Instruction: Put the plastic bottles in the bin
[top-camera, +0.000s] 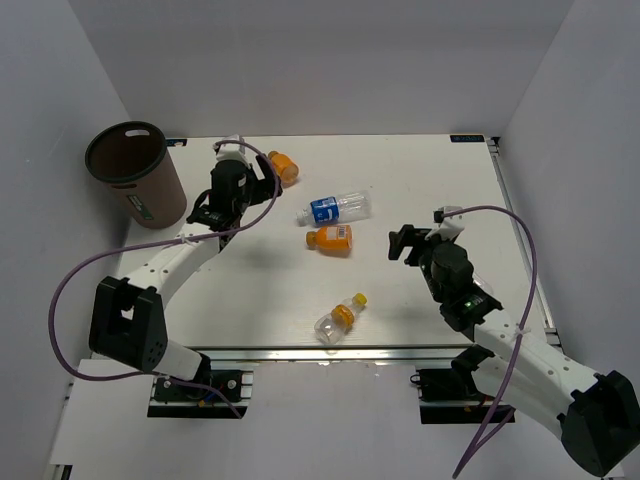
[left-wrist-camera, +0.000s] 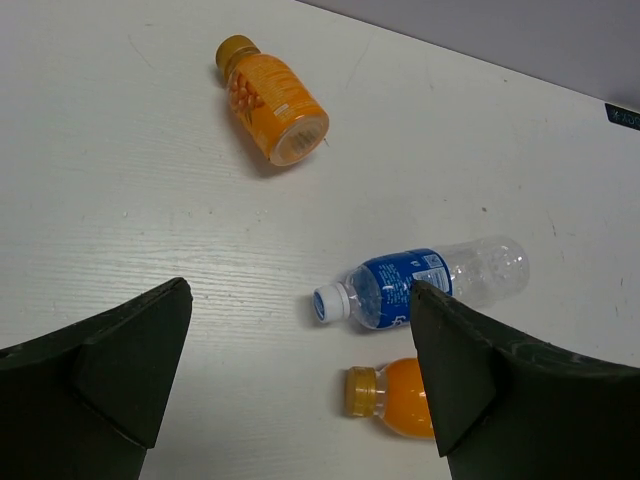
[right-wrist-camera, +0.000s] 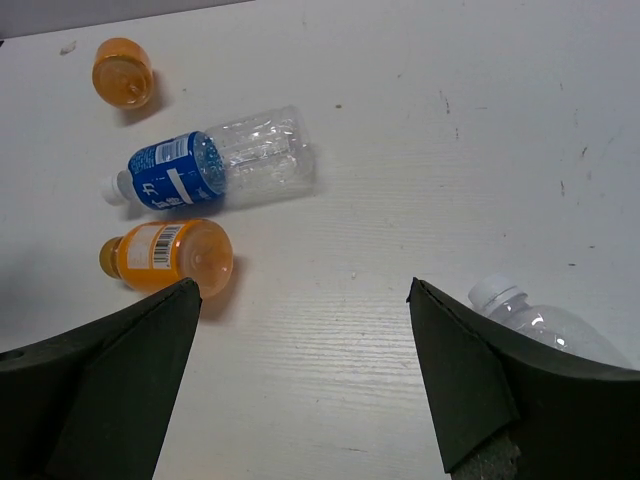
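Bottles lie on the white table (top-camera: 420, 170): an orange-filled one (top-camera: 284, 166) at the back, a clear one with blue label and white cap (top-camera: 333, 209), another orange-filled one (top-camera: 330, 238), and a clear one with yellow cap (top-camera: 340, 319) near the front. The dark-brown bin (top-camera: 135, 172) stands at the back left. My left gripper (top-camera: 250, 180) is open and empty, raised between the bin and the bottles; its view shows both orange bottles (left-wrist-camera: 272, 98) (left-wrist-camera: 395, 395) and the blue-label bottle (left-wrist-camera: 420, 283). My right gripper (top-camera: 403, 243) is open and empty, right of the bottles.
In the right wrist view another clear bottle with a white cap (right-wrist-camera: 530, 320) lies on the table beside my right finger (right-wrist-camera: 480, 380), hidden in the top view. Grey walls enclose the table on three sides. Purple cables loop off both arms.
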